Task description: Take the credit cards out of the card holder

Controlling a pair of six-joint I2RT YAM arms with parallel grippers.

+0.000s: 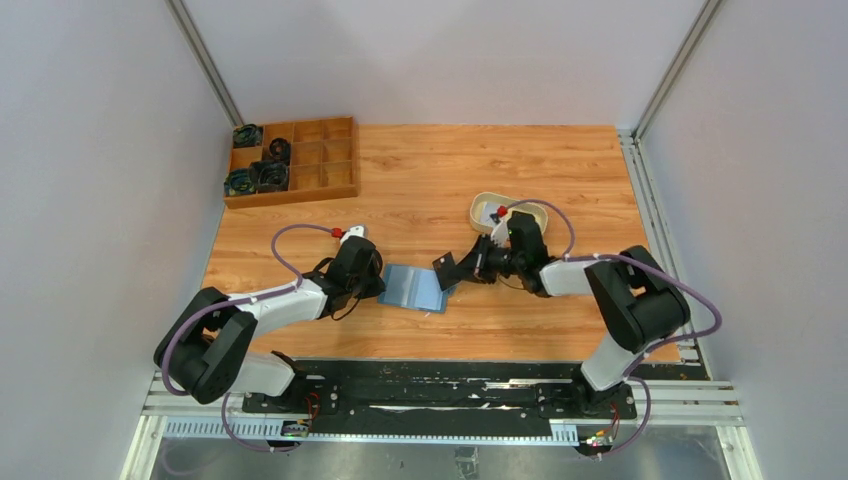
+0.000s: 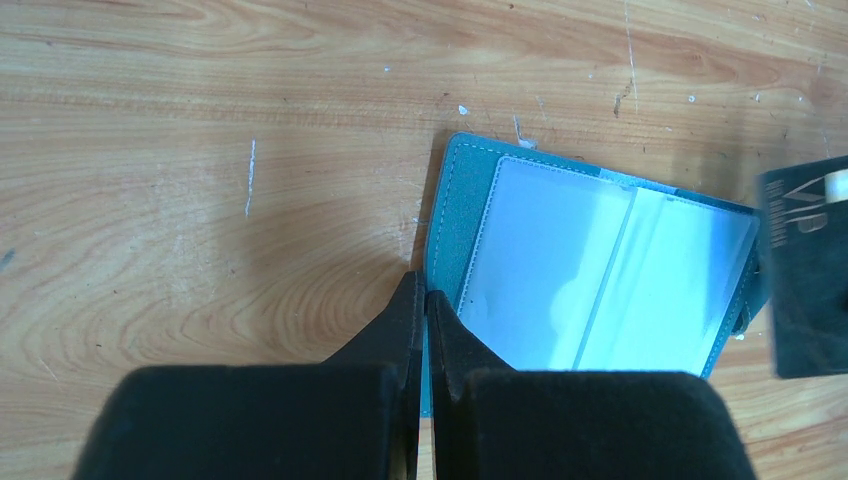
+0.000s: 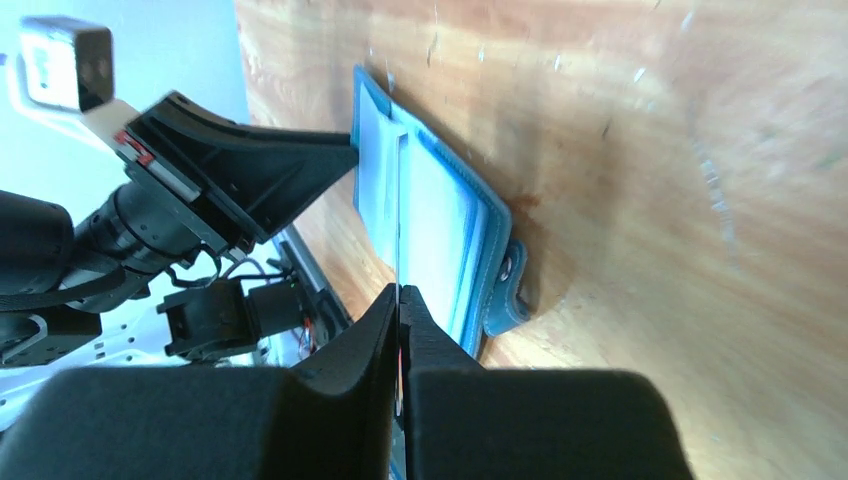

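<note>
The card holder point(image 1: 415, 288) lies open between my left gripper point(image 2: 425, 300), jaws pressed together at one edge, and my right gripper point(image 3: 400, 295), jaws shut on a dark card; I judge it light and floppy, so I'd pinch a card's exposed edge.

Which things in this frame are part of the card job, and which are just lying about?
In the job: card holder, lying open; cream oval tray; left gripper, shut on its edge; right gripper, shut on a dark card.
Lying about: wooden compartment box holding dark coiled items.
</note>
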